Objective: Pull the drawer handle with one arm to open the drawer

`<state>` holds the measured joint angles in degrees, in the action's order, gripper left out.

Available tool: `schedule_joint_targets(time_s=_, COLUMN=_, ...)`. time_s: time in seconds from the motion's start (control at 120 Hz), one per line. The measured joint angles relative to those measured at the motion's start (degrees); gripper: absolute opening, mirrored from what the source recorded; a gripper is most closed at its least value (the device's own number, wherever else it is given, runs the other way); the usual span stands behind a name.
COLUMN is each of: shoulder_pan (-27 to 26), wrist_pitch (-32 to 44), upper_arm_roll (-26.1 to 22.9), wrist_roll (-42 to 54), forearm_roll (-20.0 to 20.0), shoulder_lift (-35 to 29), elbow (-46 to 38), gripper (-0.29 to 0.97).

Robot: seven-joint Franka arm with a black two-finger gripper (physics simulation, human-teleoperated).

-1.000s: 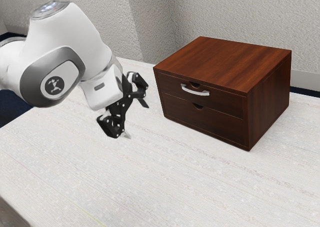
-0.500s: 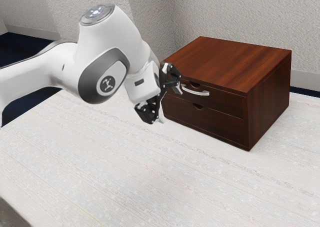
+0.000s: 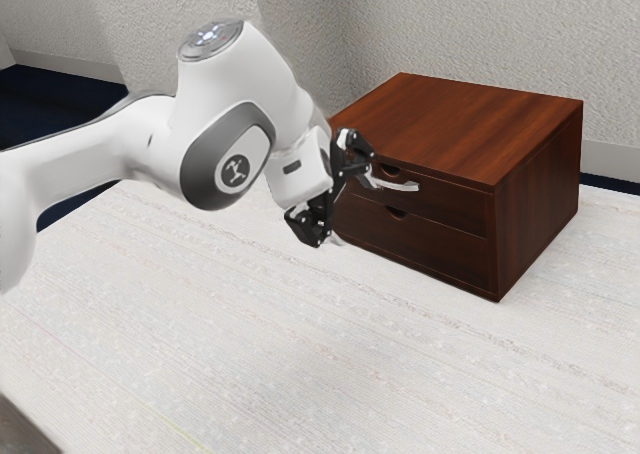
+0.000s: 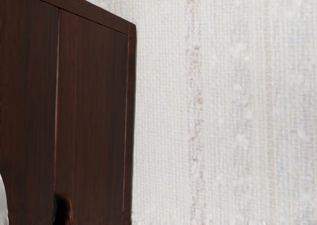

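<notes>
The arm (image 3: 150,164) comes in from the exterior view's left and ends at the front face of the dark wooden cabinet (image 3: 455,119), near that face's left vertical edge. The gripper (image 3: 345,196) is spread wide and holds nothing. One finger is up by the left end of the silver drawer handle (image 3: 392,182), and the other is down in front of the lower drawer (image 3: 420,236), close above the table (image 3: 300,354). Whether the upper finger touches the handle cannot be told. The handle sits on the upper drawer (image 3: 440,196), whose front lies flush with the cabinet face, so the drawer is closed. The cabinet stands toward the far right of the table with the wall (image 3: 480,24) behind it, and a strip of tabletop runs along its right side. In front of the drawers, pale tabletop stretches broadly toward the near edge and the exterior view's left. In the wrist view the two drawer fronts appear as dark wood panels divided by a thin seam. The cabinet's bottom edge meets the white table surface there, and a small dark notch marks the lower drawer's upper rim.
</notes>
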<state>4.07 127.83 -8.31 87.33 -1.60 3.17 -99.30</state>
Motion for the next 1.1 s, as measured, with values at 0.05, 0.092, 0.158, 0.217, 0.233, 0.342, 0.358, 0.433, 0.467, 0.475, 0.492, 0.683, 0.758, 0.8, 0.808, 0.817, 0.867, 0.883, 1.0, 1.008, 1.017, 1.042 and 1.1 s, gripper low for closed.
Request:
schedule_joint_targets(time_s=0.05, shoulder_pan=1.54, wrist_pitch=0.62, upper_arm_roll=0.05, wrist_roll=0.00, forearm_roll=0.06, shoulder_lift=-0.03, elbow=-0.21, gripper=0.68)
schedule_joint_targets(time_s=0.092, shoulder_pan=3.05, wrist_pitch=1.33, upper_arm_roll=0.05, wrist_roll=-0.02, forearm_roll=0.10, shoulder_lift=-0.10, elbow=-0.73, gripper=0.68)
schedule_joint_targets(time_s=0.158, shoulder_pan=5.19, wrist_pitch=3.32, upper_arm_roll=0.05, wrist_roll=-0.06, forearm_roll=0.23, shoulder_lift=-0.07, elbow=-1.92, gripper=0.68)
schedule_joint_targets(time_s=0.217, shoulder_pan=6.31, wrist_pitch=5.06, upper_arm_roll=0.03, wrist_roll=-0.12, forearm_roll=0.54, shoulder_lift=0.16, elbow=-2.45, gripper=0.68)
schedule_joint_targets(time_s=0.233, shoulder_pan=6.48, wrist_pitch=5.52, upper_arm_roll=0.00, wrist_roll=-0.13, forearm_roll=0.63, shoulder_lift=0.20, elbow=-2.56, gripper=0.68)
schedule_joint_targets(time_s=0.342, shoulder_pan=5.91, wrist_pitch=7.74, upper_arm_roll=-0.14, wrist_roll=-0.24, forearm_roll=1.15, shoulder_lift=0.29, elbow=-2.81, gripper=0.68)
schedule_joint_targets(time_s=0.358, shoulder_pan=5.66, wrist_pitch=7.98, upper_arm_roll=-0.16, wrist_roll=-0.25, forearm_roll=1.22, shoulder_lift=0.30, elbow=-2.82, gripper=0.68)
schedule_joint_targets(time_s=0.433, shoulder_pan=4.47, wrist_pitch=8.93, upper_arm_roll=-0.20, wrist_roll=-0.31, forearm_roll=1.61, shoulder_lift=1.04, elbow=-2.81, gripper=0.68)
schedule_joint_targets(time_s=0.467, shoulder_pan=4.11, wrist_pitch=9.34, upper_arm_roll=-0.21, wrist_roll=-0.34, forearm_roll=1.79, shoulder_lift=1.49, elbow=-2.79, gripper=0.68)
schedule_joint_targets(time_s=0.475, shoulder_pan=4.06, wrist_pitch=9.44, upper_arm_roll=-0.22, wrist_roll=-0.34, forearm_roll=1.83, shoulder_lift=1.58, elbow=-2.79, gripper=0.68)
schedule_joint_targets(time_s=0.492, shoulder_pan=3.99, wrist_pitch=9.62, upper_arm_roll=-0.25, wrist_roll=-0.35, forearm_roll=1.90, shoulder_lift=1.74, elbow=-2.78, gripper=0.68)
schedule_joint_targets(time_s=0.683, shoulder_pan=4.58, wrist_pitch=11.27, upper_arm_roll=-0.39, wrist_roll=-0.46, forearm_roll=2.64, shoulder_lift=2.61, elbow=-2.30, gripper=0.68)
schedule_joint_targets(time_s=0.758, shoulder_pan=4.51, wrist_pitch=11.79, upper_arm_roll=-0.55, wrist_roll=-0.50, forearm_roll=2.76, shoulder_lift=3.11, elbow=-2.20, gripper=0.68)
schedule_joint_targets(time_s=0.8, shoulder_pan=4.53, wrist_pitch=12.01, upper_arm_roll=-0.80, wrist_roll=-0.52, forearm_roll=2.85, shoulder_lift=3.21, elbow=-2.17, gripper=0.68)
schedule_joint_targets(time_s=0.808, shoulder_pan=4.55, wrist_pitch=12.05, upper_arm_roll=-0.88, wrist_roll=-0.53, forearm_roll=2.87, shoulder_lift=3.22, elbow=-2.16, gripper=0.68)
schedule_joint_targets(time_s=0.817, shoulder_pan=4.54, wrist_pitch=12.09, upper_arm_roll=-0.95, wrist_roll=-0.53, forearm_roll=2.88, shoulder_lift=3.23, elbow=-2.14, gripper=0.68)
schedule_joint_targets(time_s=0.867, shoulder_pan=4.42, wrist_pitch=12.30, upper_arm_roll=-1.30, wrist_roll=-0.56, forearm_roll=2.95, shoulder_lift=3.39, elbow=-2.00, gripper=0.68)
schedule_joint_targets(time_s=0.883, shoulder_pan=4.35, wrist_pitch=12.36, upper_arm_roll=-1.36, wrist_roll=-0.57, forearm_roll=2.97, shoulder_lift=3.50, elbow=-1.92, gripper=0.68)
schedule_joint_targets(time_s=1.0, shoulder_pan=4.14, wrist_pitch=12.69, upper_arm_roll=-1.89, wrist_roll=-0.65, forearm_roll=3.06, shoulder_lift=4.37, elbow=-1.65, gripper=0.68)
schedule_joint_targets(time_s=1.008, shoulder_pan=4.13, wrist_pitch=12.72, upper_arm_roll=-1.90, wrist_roll=-0.66, forearm_roll=3.06, shoulder_lift=4.47, elbow=-1.65, gripper=0.68)
schedule_joint_targets(time_s=1.017, shoulder_pan=4.13, wrist_pitch=12.75, upper_arm_roll=-1.91, wrist_roll=-0.67, forearm_roll=3.07, shoulder_lift=4.55, elbow=-1.65, gripper=0.68)
schedule_joint_targets(time_s=1.042, shoulder_pan=4.12, wrist_pitch=12.88, upper_arm_roll=-1.94, wrist_roll=-0.69, forearm_roll=3.07, shoulder_lift=4.84, elbow=-1.63, gripper=0.68)
schedule_joint_targets(time_s=1.1, shoulder_pan=4.16, wrist_pitch=13.13, upper_arm_roll=-1.96, wrist_roll=-0.75, forearm_roll=3.07, shoulder_lift=5.62, elbow=-1.35, gripper=0.68)
